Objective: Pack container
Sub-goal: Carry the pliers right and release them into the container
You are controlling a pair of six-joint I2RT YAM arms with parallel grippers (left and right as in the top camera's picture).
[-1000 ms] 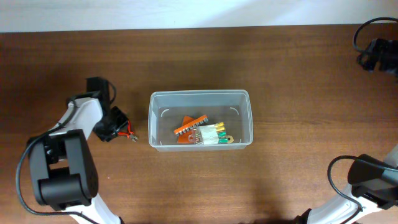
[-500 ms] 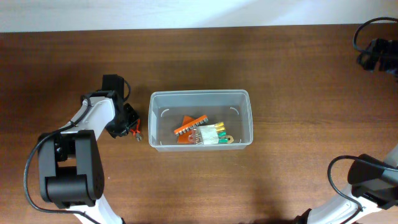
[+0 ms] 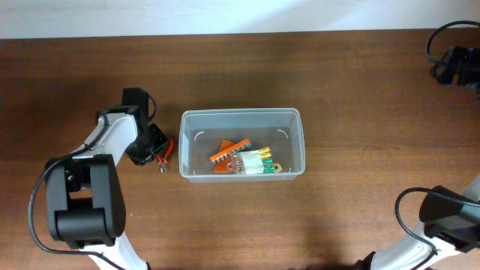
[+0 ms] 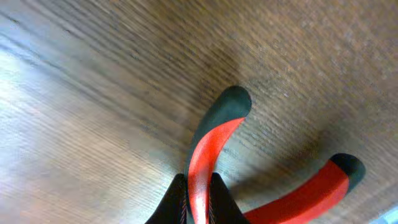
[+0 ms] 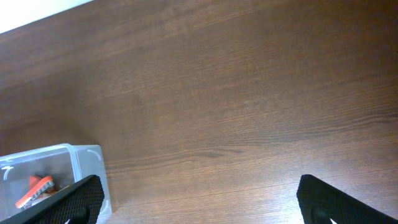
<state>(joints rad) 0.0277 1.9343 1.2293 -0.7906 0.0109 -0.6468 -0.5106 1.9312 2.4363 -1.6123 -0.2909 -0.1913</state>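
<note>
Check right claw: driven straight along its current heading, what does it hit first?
Probably the bare table; nothing lies ahead of the open right claw. The container sits left of that line. Depth is hard to judge.

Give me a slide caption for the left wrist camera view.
Left fingers pinch one red handle of the pliers, wooden table behind.

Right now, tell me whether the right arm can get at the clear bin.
Probably yes, at a stretch. The right hand is open, and only bare table lies between it and the bin; the left hand, shut on the pliers, is on the bin's far side.
</note>
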